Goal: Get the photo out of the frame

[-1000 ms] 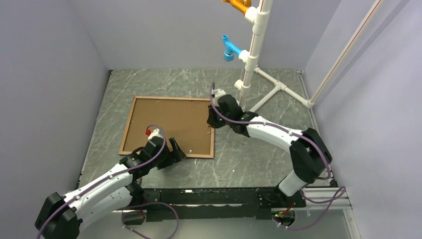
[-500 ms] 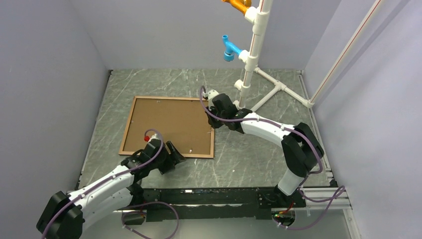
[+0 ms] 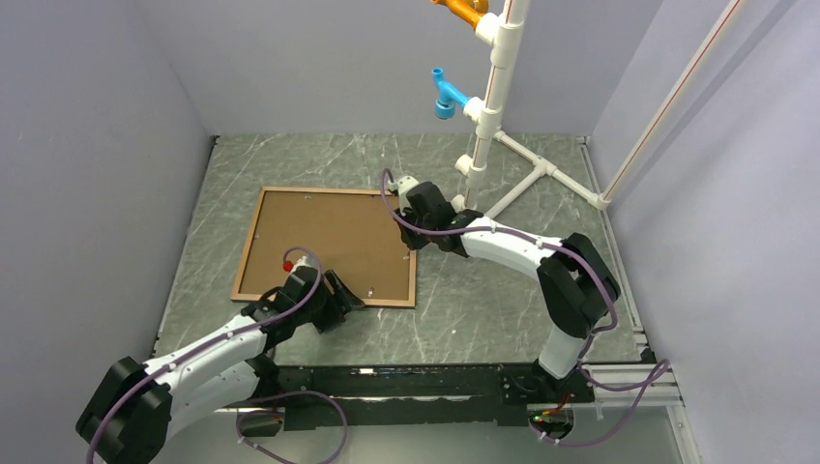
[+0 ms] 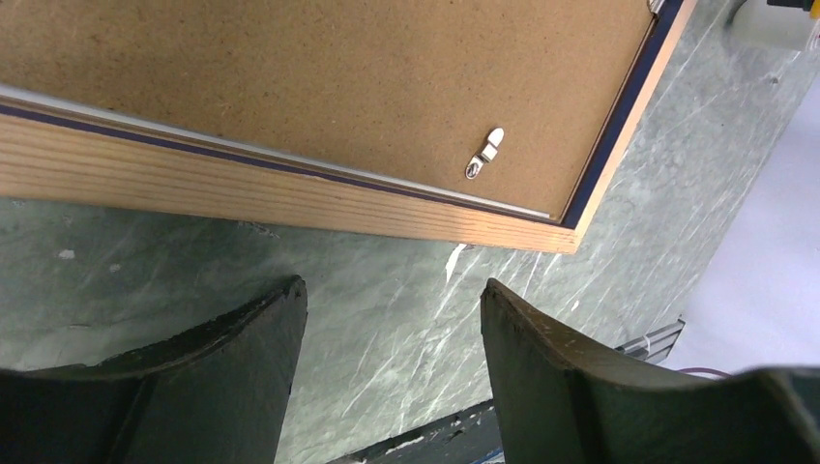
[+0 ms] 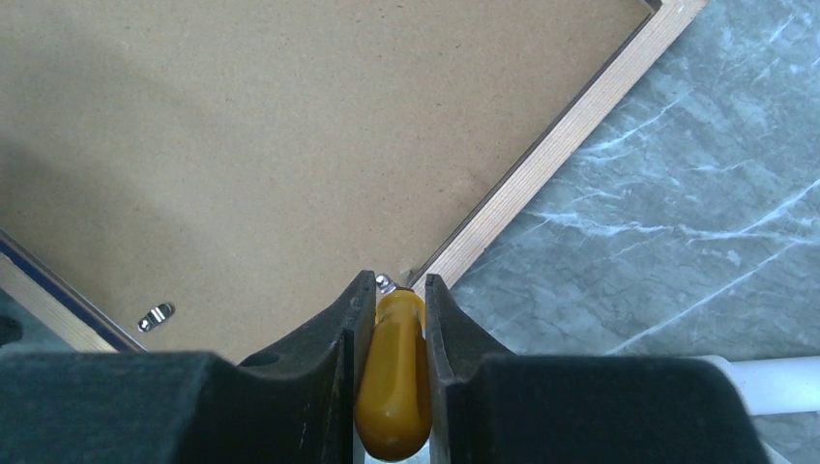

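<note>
Lying back-up on the worktop (image 3: pixel 464 300), the frame (image 3: pixel 248 242) shows its brown backing board (image 3: pixel 329 242). Left gripper (image 4: pixel 392 290) hangs wide beside its near corner; right gripper (image 5: pixel 398 282) clamps a yellow-handled tool (image 5: pixel 392 387) at its right edge.

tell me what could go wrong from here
1. The right gripper holds a yellow tool at the frame edge. Its tip could slip and gouge the board.
2. The left gripper hangs open off the near corner, not on the frame, so prying may shove the frame across the table.
3. A clip lies on the board near that corner and may block lifting.
</note>
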